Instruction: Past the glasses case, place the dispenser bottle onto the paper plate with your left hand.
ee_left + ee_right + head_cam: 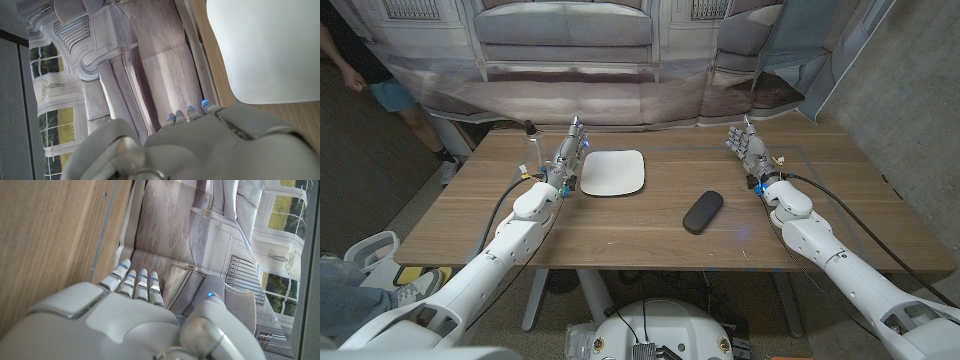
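- On the tabletop (620, 235), toward the robot's left side, the paper plate (613, 173) lies bare, with nothing resting on it.
- Just beside the plate's left edge is the left hand (568, 158), fingers (578, 133) straight and pointing forward; they look close together and hold nothing.
- Left of that hand, a small clear dispenser bottle (530, 146) with a dark top stands upright near the tabletop's far left corner; the hand sits between it and the plate, near but apparently not touching.
- Nearer the middle lies the dark glasses case (702, 211), right of the plate and closer to the robot.
- Over on the right, the right hand (750, 150) is held level with straight fingers pointing forward, holding nothing, well apart from the case.
- My reading: the task has not really begun; the step in hand is the reach for the bottle.
- Next, the left hand likely needs to swing outward away from the plate, spread its fingers around the slim bottle, and close without tipping it; only then lift and carry it across to the plate.
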Robot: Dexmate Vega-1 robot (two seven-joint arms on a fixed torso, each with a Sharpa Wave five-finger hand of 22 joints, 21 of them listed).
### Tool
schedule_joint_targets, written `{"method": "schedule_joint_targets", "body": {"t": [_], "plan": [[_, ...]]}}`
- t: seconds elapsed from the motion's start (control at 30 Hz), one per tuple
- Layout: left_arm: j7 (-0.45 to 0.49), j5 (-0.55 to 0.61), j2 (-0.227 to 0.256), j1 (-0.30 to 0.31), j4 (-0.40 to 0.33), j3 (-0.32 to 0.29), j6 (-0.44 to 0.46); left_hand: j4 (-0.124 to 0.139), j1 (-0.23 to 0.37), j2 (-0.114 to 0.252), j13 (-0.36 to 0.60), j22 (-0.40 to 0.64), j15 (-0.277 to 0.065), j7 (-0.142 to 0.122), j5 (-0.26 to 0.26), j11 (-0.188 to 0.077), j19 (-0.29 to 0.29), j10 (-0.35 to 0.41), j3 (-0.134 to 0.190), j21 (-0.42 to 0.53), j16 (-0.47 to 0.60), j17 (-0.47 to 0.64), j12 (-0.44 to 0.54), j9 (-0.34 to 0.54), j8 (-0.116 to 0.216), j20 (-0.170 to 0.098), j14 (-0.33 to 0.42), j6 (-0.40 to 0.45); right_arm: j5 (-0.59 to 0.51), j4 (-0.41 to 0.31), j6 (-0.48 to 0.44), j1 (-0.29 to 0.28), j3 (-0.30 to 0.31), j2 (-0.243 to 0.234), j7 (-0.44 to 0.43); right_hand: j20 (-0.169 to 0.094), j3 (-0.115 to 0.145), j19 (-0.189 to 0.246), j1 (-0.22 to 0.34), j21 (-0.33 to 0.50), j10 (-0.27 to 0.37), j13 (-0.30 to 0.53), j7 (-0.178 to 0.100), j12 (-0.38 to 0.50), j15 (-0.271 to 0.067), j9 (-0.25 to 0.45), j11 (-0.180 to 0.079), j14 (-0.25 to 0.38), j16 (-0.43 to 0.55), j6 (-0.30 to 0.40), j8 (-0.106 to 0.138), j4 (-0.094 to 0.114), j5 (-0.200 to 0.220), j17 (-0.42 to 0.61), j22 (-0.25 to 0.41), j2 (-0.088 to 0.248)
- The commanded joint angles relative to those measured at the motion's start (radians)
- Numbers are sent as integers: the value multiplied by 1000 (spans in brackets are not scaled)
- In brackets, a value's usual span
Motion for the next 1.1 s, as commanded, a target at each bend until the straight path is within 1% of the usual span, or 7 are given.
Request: {"method": "schedule_joint_targets", "body": {"t": [0.03, 0.17, 0.3, 0.4, 0.5, 0.77, 1.1], "plan": [[-57, 109, -76, 35, -35, -104, 64, -3, 15, 2, 5, 2, 3, -1, 6, -2, -152, -143, -8, 5, 7, 4, 8, 4, 5, -79, -149, -149, -18, -8, 19, -21, -3, 21, -42, -19, 3, 4, 10, 4, 9, 5, -2, 1, 2, 5, 3, 12, 4, 10, 4, -1, 6, 5, 4, -3], [-78, 141, -100, 36, -42, -123, 72, -5, 21, 7, 5, 2, 6, -1, 7, 1, -162, -147, -7, 2, 5, 4, 7, 5, 4, -78, -159, -159, -14, 13, 43, -18, -3, 43, -40, -18, 2, 4, 10, 3, 10, 5, -4, 0, 1, 5, 3, 15, 4, 10, 3, -2, 5, 5, 4, -4], [-86, 152, -131, 39, -55, -143, 75, -7, 27, 13, 5, 2, 4, -3, 8, -2, -160, -135, -6, 3, 9, 4, 13, 5, 10, -77, -148, -150, -32, 24, 45, -6, -12, 44, -40, -17, 1, 5, 10, 3, 12, 5, -5, 0, 0, 5, 2, 16, 3, 13, 4, -2, 5, 5, 4, -5], [-78, 158, -158, 42, -63, -158, 68, -16, 48, 26, 5, 2, -1, -6, 11, -2, -128, -76, -3, 16, 28, 3, 34, 4, 30, -68, -86, -93, -24, 31, 54, -6, -9, 51, -33, -16, 0, 5, 10, 2, 13, 5, -5, 0, -1, 5, 1, 17, 3, 14, 3, -3, 5, 5, 4, -6], [-67, 177, -161, 54, -96, -164, 83, -20, 59, 31, 5, 1, -2, -10, 11, -7, -116, -52, -3, 19, 31, 3, 40, 4, 38, -67, -67, -66, -24, 33, 57, -6, -8, 52, -34, -15, -1, 6, 10, 2, 14, 5, -6, -1, -1, 5, 1, 18, 2, 14, 3, -3, 4, 5, 4, -7], [-46, 210, -145, 95, -185, -180, 110, -24, 68, 35, 4, 1, 1, -10, 12, -5, -112, -38, -2, 18, 32, 3, 42, 4, 41, -65, -53, -49, -19, 42, 66, -2, -9, 44, -4, -14, -2, 7, 10, 1, 15, 5, -10, -2, 1, 5, 1, 21, 2, 14, 1, -4, 4, 6, 5, -8], [-37, 221, -125, 117, -230, -195, 119, -27, 75, 38, 4, 1, -1, -11, 12, -7, -111, -32, -2, 17, 29, 2, 41, 4, 40, -62, -50, -44, -29, 41, 60, 1, -13, 29, 7, -13, -4, 5, 10, -1, 15, 5, -17, -4, -1, 5, 2, 19, -1, 9, -2, -4, 3, 6, 5, -8]]}}
